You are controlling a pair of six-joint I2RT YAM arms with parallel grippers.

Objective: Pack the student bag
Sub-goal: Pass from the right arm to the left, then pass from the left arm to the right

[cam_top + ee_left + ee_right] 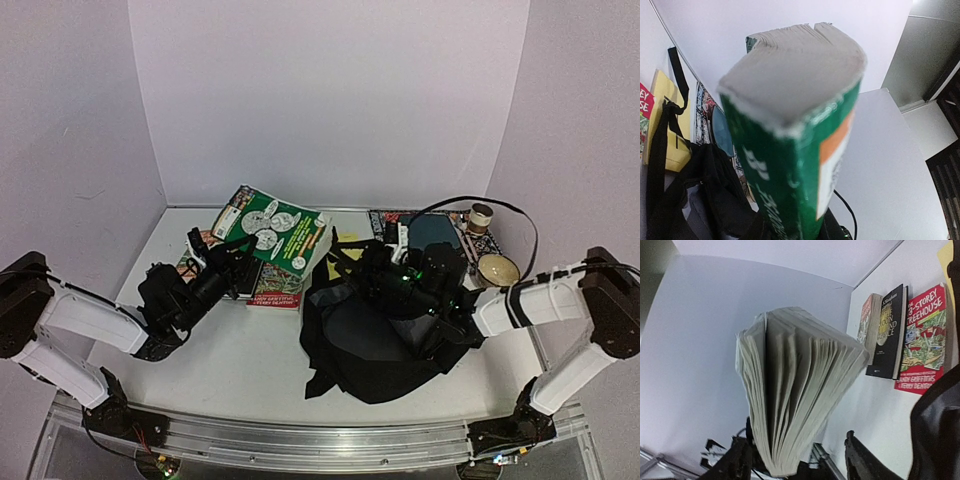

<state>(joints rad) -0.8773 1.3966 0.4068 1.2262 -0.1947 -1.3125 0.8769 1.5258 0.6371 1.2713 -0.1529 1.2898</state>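
One thick green paperback book (272,228), clamped in my left gripper (222,262), fans and may slip. My right gripper (400,262), parted over the black fabric student bag (365,340) right of centre, may let its mouth close.

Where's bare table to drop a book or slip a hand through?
Biggest bare patch: near-centre table, between the left arm and the student bag. Smaller one in the far-left corner, left of the green book. Crowded: far right behind the bag, where the bowl and small roll sit; red book fills the gap under the green one.
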